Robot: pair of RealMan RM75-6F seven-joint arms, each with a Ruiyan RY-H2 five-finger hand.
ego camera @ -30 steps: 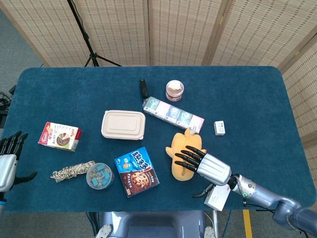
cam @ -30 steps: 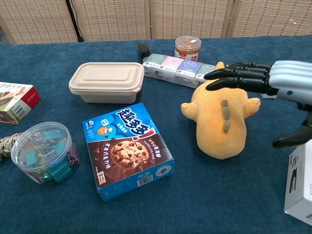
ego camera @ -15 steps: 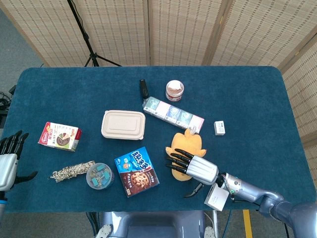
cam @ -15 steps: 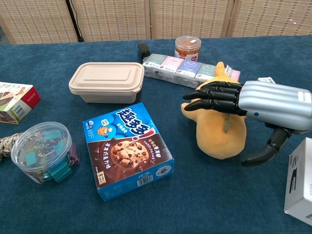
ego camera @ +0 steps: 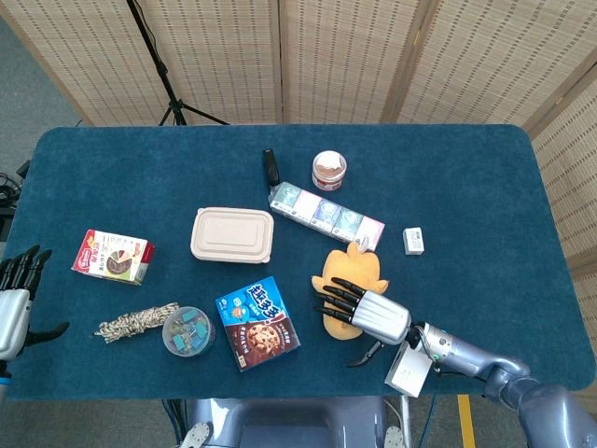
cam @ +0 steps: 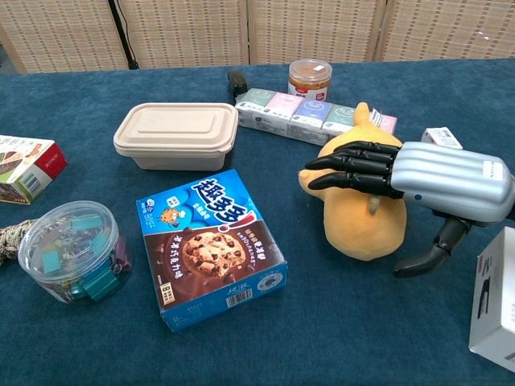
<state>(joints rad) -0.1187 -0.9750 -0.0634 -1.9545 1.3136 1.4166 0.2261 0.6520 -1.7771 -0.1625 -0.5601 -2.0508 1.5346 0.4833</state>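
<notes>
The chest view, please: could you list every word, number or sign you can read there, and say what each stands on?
"趣多多": large white characters on the blue cookie box.
"8": beside small print on the cookie box's front edge; the rest, and its barcode, are too small to read.
Tissue packs, round jar, red-and-white box, white box: print is blurred or too small to read.

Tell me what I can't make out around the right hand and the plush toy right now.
- Contact: right hand covers the yellow plush toy in both views; touching or hovering, cannot tell.
- Toy's face: hidden against the table.
- White box: cut off by chest view's right edge.
- Left hand: cut by head view's left edge.
</notes>
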